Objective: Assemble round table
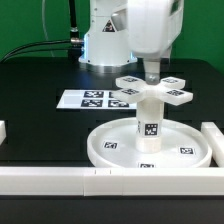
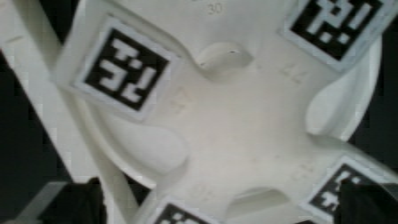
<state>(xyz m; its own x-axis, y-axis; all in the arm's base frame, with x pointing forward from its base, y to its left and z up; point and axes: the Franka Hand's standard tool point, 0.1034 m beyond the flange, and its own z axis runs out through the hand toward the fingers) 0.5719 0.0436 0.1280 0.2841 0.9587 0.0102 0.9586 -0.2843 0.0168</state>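
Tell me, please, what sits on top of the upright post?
The cross-shaped foot rests on the post, which stands in the round disc. Their joint is hidden under the foot.

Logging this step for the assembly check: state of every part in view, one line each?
round disc: flat on the table, rim up, against the front rail.
post: upright on the disc's centre.
cross-shaped foot: level on top of the post; whether fully seated cannot be told.
gripper: open, directly above the foot, holding nothing.
marker board: flat on the table behind the disc.
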